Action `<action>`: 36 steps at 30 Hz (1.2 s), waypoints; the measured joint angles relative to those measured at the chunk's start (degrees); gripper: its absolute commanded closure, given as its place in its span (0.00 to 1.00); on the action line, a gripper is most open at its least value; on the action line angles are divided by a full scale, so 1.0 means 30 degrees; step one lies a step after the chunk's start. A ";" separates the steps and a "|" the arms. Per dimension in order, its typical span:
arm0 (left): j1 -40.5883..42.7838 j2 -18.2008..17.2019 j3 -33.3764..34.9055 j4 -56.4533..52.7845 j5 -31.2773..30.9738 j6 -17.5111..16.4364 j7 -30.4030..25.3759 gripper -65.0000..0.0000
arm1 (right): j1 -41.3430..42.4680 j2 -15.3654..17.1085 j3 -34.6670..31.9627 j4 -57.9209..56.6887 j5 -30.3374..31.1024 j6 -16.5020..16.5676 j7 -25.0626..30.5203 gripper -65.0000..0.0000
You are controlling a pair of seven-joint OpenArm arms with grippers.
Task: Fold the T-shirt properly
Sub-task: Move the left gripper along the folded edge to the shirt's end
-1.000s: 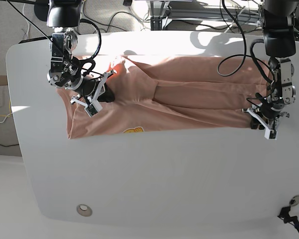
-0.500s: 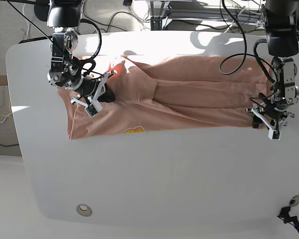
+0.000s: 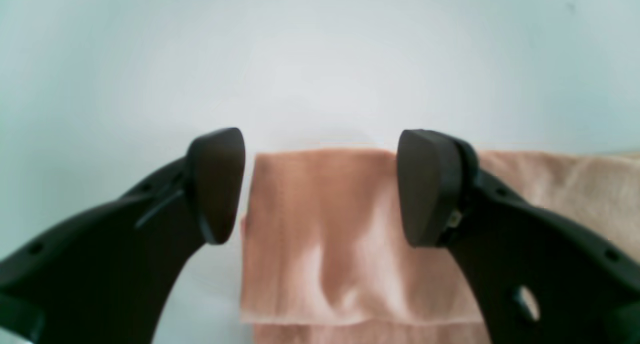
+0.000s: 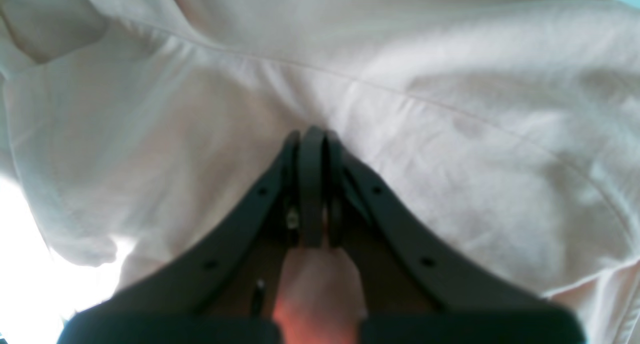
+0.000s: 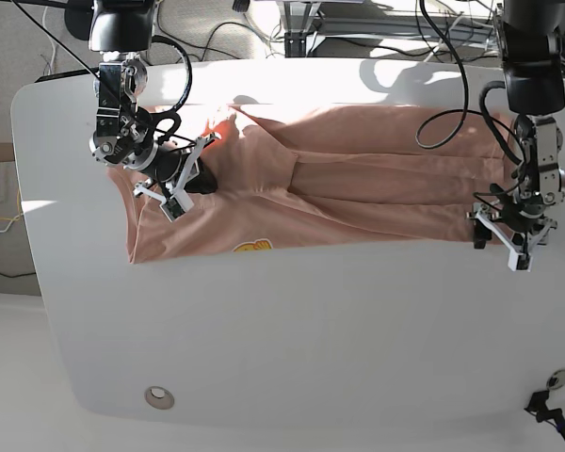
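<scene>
Left claw stands wide open above the edge of the T-shirt, its 2 dark pads well apart with a strip of pink cloth showing between them and nothing gripped. In the base view this claw hangs at the right end of the garment, over the corner where the cloth meets the bare white counter.

Right claw has its pads pressed tightly together, tip against the pale cloth; a bit of pinkish fabric shows between the arms behind the pads, but whether any cloth is pinched at the tips cannot be told. In the base view it sits on the left part of the garment, tilted down onto the fabric.

Pink and wrinkled, the T-shirt lies spread lengthwise across the far half of the counter, folded into long bands with several creases running left to right. A small yellow print peeks out at its near edge, left of centre. Sunlight falls on the cloth near the upper left.
</scene>
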 measured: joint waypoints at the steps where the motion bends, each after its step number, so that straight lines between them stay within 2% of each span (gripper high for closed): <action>1: -0.0095 0.0007 0.0000 -0.0233 0.0007 0.0000 0.0015 0.32 | -0.0051 0.0000 0.0000 -0.0022 -0.0044 -0.0007 0.0189 1.00; 8: -0.0277 -0.0066 0.0714 -0.0386 -0.0029 0.0022 0.0007 0.50 | -0.0044 0.0000 0.0007 -0.0036 -0.0109 -0.0007 0.0299 1.00; 11: -0.0291 -0.0036 0.0860 -0.0386 -0.0036 0.0044 -0.0109 0.65 | -0.0044 0.0000 0.0007 -0.0036 -0.0109 -0.0007 0.0299 1.00; 14: -0.0284 -0.0058 0.1005 -0.0393 -0.0044 -0.0007 -0.0087 0.86 | -0.0044 0.0000 0.0007 -0.0036 -0.0109 -0.0007 0.0299 1.00; 16: -0.0291 -0.0022 0.1115 -0.0393 -0.0058 -0.0015 -0.0131 0.94 | -0.0044 -0.0007 0.0044 -0.0036 -0.0109 -0.0007 0.0299 1.00; 20: -0.0175 0.0007 0.1035 -0.0095 -0.0036 -0.0015 -0.0131 0.96 | -0.0044 -0.0007 0.0044 -0.0036 -0.0109 -0.0007 0.0299 1.00; 29: 0.2718 0.0066 -0.1800 0.6178 -0.0109 -0.0080 -0.0022 0.95 | -0.0036 -0.0029 0.0073 -0.0051 -0.0117 -0.0007 0.0321 1.00; 36: 0.4554 -0.0029 -0.2521 0.8262 -0.0080 -0.0109 0.0146 0.95 | -0.0044 -0.0044 0.0073 -0.0051 -0.0109 -0.0007 0.0328 1.00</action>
